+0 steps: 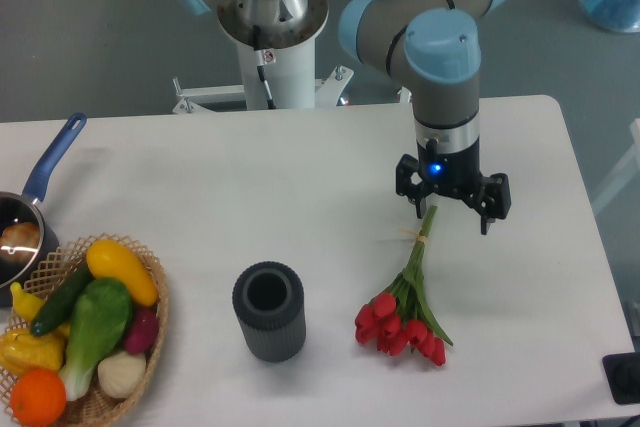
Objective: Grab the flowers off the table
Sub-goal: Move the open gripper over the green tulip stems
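The gripper hangs from the arm over the right half of the table, pointing down at a slight tilt. We see its black body with a small blue light, and dark fingers splayed to either side, the jaws released and not clenched on anything. The top of the green stems lines up with the gripper's underside from this angle but does not touch it.

The flowers lie on the table just near of the gripper: the stems run down and slightly left from it, a pale string tie sits close to the stem end, and the red tulip heads fan out at the near end, resting on the white surface.

Left of the blooms stands a dark ribbed cylinder (hollow, open at the top), upright and apart from them. At the near left corner we see a wicker basket heaped with toy vegetables and fruit, and beside it, further left, a pan with a blue handle cut off by the edge
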Available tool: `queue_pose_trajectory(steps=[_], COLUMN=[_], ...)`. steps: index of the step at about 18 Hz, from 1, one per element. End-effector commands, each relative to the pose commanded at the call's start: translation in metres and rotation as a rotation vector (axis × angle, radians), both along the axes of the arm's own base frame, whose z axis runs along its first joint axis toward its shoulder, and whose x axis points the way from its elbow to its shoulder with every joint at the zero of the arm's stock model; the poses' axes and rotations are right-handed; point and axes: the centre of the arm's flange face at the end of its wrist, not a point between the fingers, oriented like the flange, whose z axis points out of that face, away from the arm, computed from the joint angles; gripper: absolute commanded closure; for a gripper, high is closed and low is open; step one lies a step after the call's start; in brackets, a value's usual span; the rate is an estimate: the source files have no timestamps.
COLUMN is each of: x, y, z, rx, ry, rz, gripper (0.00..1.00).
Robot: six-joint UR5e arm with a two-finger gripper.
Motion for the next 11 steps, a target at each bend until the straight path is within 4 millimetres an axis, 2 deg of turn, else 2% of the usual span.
queue_pose_trajectory(steps=[2, 5, 8, 11], x=[-0.003, -0.002, -0.006, -0.012], y=[-0.006, -0.017, -0.016, -0.012], z=[-0.006, -0.027, -0.058, -0.077], rx=[-0.016, -0.05, -0.071, -0.061], ry=[-0.009, -0.038, -0.086, -0.12], rz=[-0.021, -0.074, -0.08, -0.086], gripper=[0.0, 0.0, 0.0, 0.0])
